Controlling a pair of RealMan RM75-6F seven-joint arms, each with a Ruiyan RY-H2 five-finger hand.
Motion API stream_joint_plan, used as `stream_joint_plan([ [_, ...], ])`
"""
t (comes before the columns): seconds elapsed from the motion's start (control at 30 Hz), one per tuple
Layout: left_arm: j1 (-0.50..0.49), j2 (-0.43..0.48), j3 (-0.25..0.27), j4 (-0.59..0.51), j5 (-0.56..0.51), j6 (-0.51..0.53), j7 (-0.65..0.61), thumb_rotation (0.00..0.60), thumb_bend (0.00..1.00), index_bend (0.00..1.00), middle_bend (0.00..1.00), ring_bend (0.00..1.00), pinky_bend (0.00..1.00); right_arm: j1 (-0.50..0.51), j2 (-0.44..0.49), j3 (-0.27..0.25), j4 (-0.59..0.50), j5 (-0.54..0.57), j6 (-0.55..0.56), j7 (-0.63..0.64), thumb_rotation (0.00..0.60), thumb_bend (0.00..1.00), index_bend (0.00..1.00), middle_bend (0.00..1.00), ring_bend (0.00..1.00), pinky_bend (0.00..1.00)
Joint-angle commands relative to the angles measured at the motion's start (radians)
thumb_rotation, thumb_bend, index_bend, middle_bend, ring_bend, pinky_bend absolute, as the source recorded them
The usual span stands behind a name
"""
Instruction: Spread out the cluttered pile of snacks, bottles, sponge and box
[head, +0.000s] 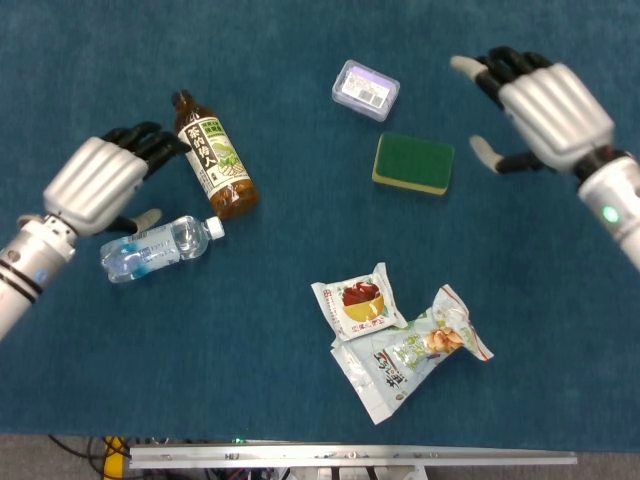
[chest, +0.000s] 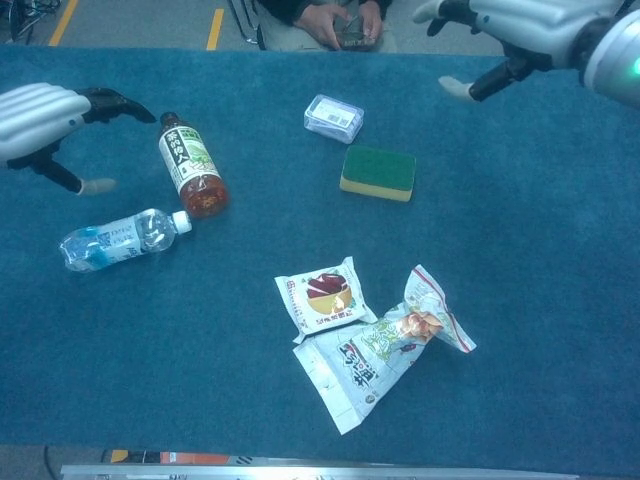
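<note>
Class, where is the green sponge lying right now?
In the head view, the green sponge lies flat right of centre, just below the small clear box, apart from both hands.

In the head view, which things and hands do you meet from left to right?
Left hand → water bottle → tea bottle → box → sponge → right hand. The two snack packs overlap these, so I omit them.

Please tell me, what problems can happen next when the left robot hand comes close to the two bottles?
The left robot hand hovers open beside the tea bottle and the water bottle. Both lie on their sides, so a nudge may roll them. The water bottle's cap sits almost against the tea bottle's base, so moving one could push the other. The two snack packets overlap, so they remain unseparated.
</note>
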Motion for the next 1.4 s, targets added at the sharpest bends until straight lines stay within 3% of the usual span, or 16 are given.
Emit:
stream_joint_plan([
  [0.03,-0.041,-0.029,0.009,0.061,0.047,-0.006,-0.011,0.600,0.26,0.17,0.18,0.11,0.24,-0.046,0.048,-0.037,-0.065,-0.050,0.026,-0.013,0.395,0.41,0.00,0.19,0.11,0.19],
  [0.3,-0.127,-0.075,0.028,0.176,0.114,-0.028,-0.022,0.600,0.26,0.16,0.14,0.11,0.24,-0.109,0.096,-0.070,-0.133,-0.147,0.053,-0.013,0.396,0.41,0.00,0.19,0.11,0.19],
  [0.83,-0.281,-0.141,0.109,0.332,0.216,-0.089,-0.064,0.600,0.26,0.13,0.09,0.10,0.24,-0.159,0.100,-0.062,-0.133,-0.212,0.026,0.037,0.396,0.41,0.00,0.19,0.11,0.19],
  [1.4,-0.322,-0.190,0.186,0.490,0.225,-0.088,-0.093,0.600,0.26,0.13,0.09,0.10,0.24,-0.183,0.091,-0.042,-0.115,-0.248,-0.004,0.085,0.394,0.41,0.00,0.21,0.11,0.19],
])
